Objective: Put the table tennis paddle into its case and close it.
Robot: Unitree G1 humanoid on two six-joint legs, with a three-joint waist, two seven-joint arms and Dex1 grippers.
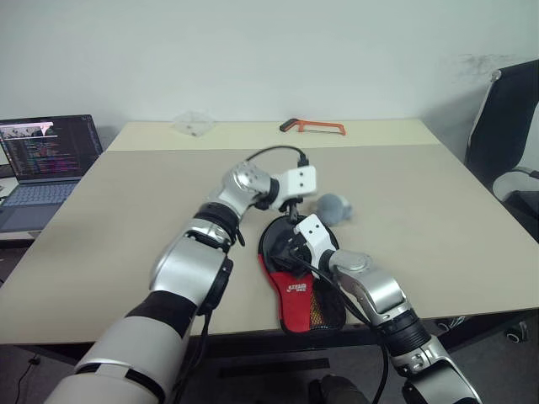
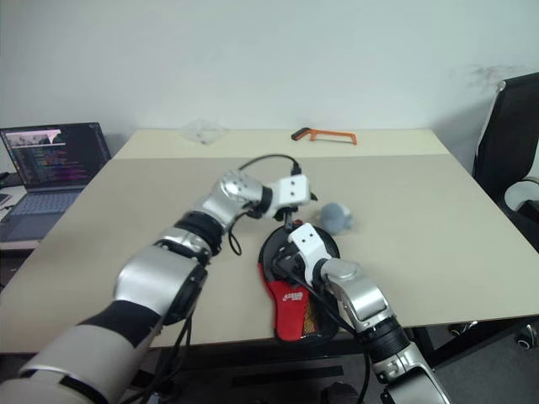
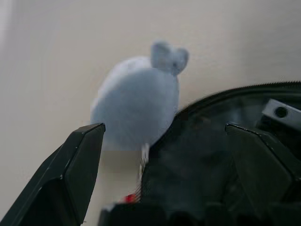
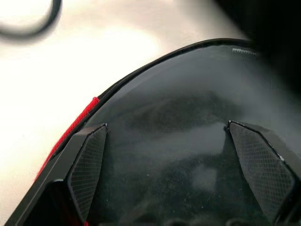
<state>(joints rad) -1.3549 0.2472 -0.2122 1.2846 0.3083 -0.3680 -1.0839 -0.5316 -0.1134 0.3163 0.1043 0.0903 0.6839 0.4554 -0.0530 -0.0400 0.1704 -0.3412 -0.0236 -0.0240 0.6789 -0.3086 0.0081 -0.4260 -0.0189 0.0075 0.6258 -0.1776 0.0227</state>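
Observation:
The case (image 1: 296, 295) lies flat near the table's front edge, black at its round far end, with a red panel and a mesh pocket towards me. Its curved rim and red edge (image 4: 84, 115) also appear in the right wrist view. I cannot tell the table tennis paddle apart from the black of the case; it is hidden. My left gripper (image 1: 292, 215) hangs open just above the case's far end, its fingers (image 3: 80, 160) spread wide and holding nothing. My right gripper (image 1: 282, 252) is open too, low over the round black part, its pads (image 4: 89, 165) on either side of that surface.
A small round grey object (image 1: 333, 208) sits just beyond the case, right of the left gripper. An orange-framed hacksaw (image 1: 313, 126) and a clear crumpled wrapper (image 1: 194, 124) lie at the table's (image 1: 126, 219) far edge. There is a laptop (image 1: 46, 160) to the left and a black chair (image 1: 509, 143) to the right.

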